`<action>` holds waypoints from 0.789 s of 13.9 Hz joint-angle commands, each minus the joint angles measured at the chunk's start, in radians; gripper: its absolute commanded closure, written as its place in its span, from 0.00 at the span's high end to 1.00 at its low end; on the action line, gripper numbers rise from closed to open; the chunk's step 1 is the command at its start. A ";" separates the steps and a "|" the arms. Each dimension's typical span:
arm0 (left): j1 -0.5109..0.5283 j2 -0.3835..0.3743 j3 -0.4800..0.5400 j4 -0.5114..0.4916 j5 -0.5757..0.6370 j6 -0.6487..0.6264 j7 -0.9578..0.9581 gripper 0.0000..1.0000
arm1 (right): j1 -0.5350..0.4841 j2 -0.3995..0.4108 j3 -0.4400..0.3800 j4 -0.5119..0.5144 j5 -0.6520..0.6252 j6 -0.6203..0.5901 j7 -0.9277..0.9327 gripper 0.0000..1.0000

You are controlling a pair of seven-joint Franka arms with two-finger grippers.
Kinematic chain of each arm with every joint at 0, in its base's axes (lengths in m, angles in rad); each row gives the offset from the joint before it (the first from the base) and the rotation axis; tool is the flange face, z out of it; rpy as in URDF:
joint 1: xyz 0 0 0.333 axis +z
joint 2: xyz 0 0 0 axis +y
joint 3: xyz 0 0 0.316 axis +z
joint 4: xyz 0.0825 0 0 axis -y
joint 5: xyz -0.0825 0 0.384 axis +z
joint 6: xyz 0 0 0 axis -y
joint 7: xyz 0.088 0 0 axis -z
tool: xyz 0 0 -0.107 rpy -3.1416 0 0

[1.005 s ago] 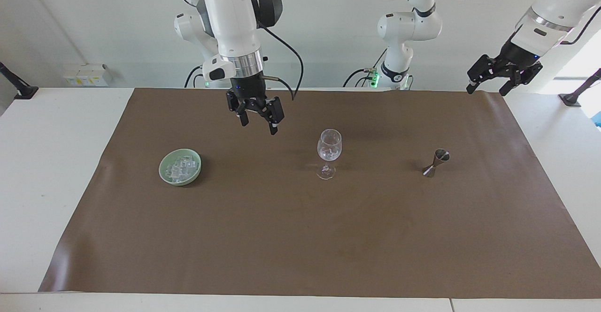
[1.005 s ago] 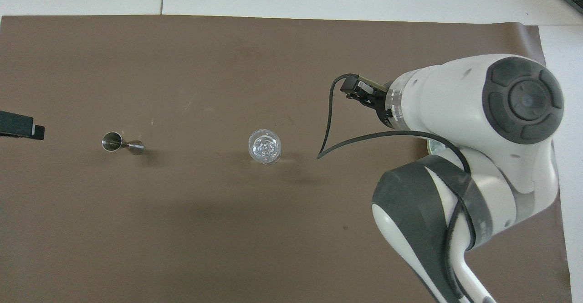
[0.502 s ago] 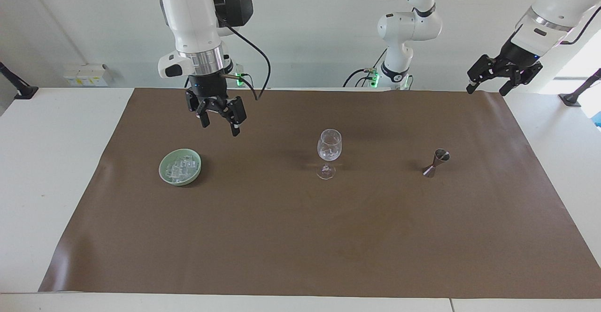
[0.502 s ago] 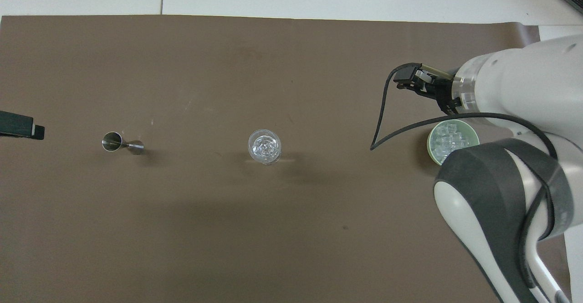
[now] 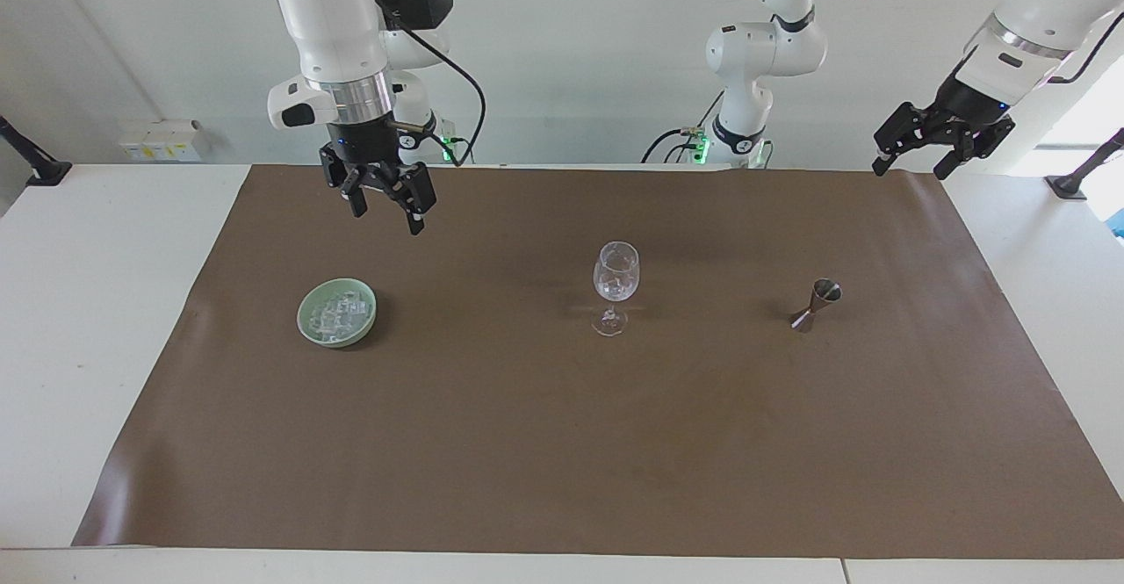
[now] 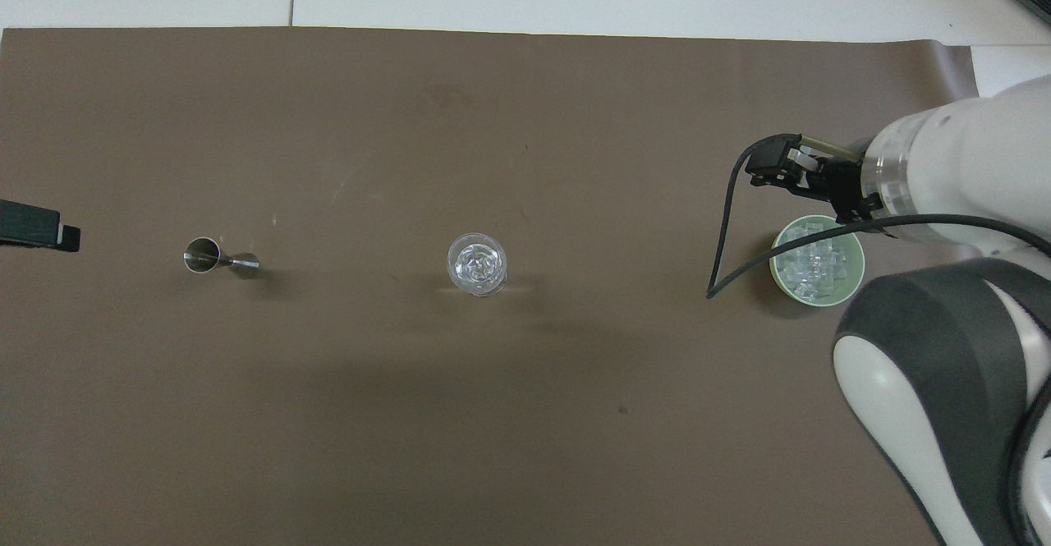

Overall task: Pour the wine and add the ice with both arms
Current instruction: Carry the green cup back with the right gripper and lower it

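Below, ice (image 5: 338,314) in its bowl (image 5: 309,328), clear of spread, empty right fingers (image 5: 353,206).

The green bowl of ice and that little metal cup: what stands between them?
Only the wine glass stands between the green bowl and the metal cup, all three roughly in a row; both views show it.

You've got a brown paper sheet (image 5: 562,443) covering most of the white table (image 5: 97,303). A white wall box with sockets (image 5: 163,140) sits at the table's edge on the right arm's end. Black clamp mounts (image 5: 31,159) are fixed at both ends of the table.
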 commanded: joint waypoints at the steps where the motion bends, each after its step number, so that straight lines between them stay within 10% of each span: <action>1: 0.005 -0.027 -0.006 -0.030 0.017 0.010 0.010 1.00 | -0.016 -0.016 -0.029 0.000 -0.002 -0.034 -0.083 1.00; 11: 0.005 -0.027 -0.006 -0.030 0.017 0.010 0.010 1.00 | -0.128 -0.019 -0.089 0.009 0.056 -0.137 -0.287 1.00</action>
